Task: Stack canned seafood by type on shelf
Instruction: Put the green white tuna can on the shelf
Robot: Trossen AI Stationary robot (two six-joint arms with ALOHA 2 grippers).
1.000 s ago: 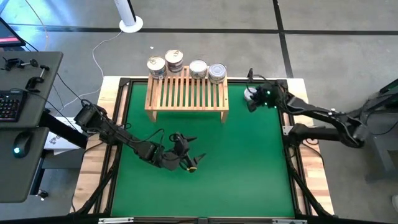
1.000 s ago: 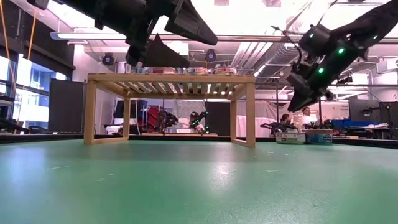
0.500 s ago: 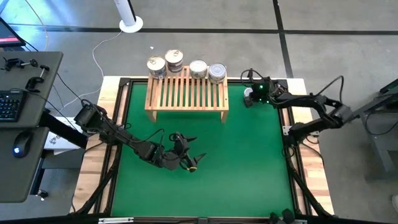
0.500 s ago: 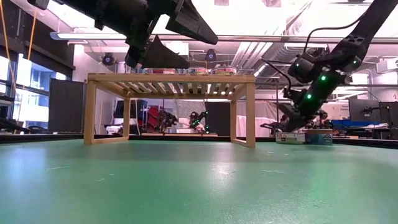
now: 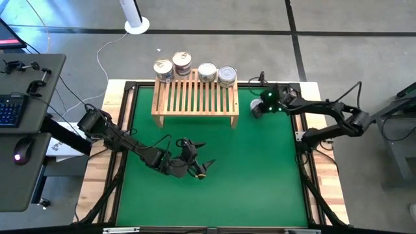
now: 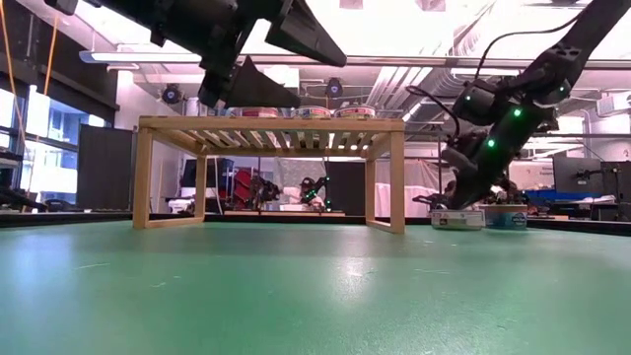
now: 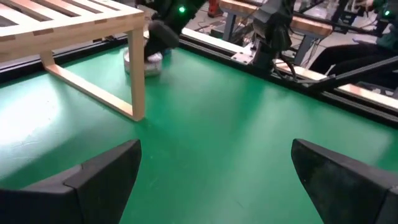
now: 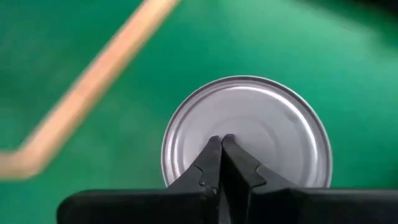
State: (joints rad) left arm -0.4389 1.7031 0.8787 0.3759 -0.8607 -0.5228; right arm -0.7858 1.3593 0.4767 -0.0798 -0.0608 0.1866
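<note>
The shelf (image 5: 195,97) stands at the desk's (image 5: 260,175) far edge, near the middle. Four tins (image 5: 194,69) sit in a row along the shelf's back edge. Two tins rest on the desk just right of the shelf, toward the far right corner.

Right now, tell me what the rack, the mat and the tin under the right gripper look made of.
Rack: light unfinished-looking wood, grain and slats visible. Mat: green, matte with soft sheen, likely felt or rubber. Tin: silvery metal, brushed lid with pressed rings; right gripper shut above it.
</note>
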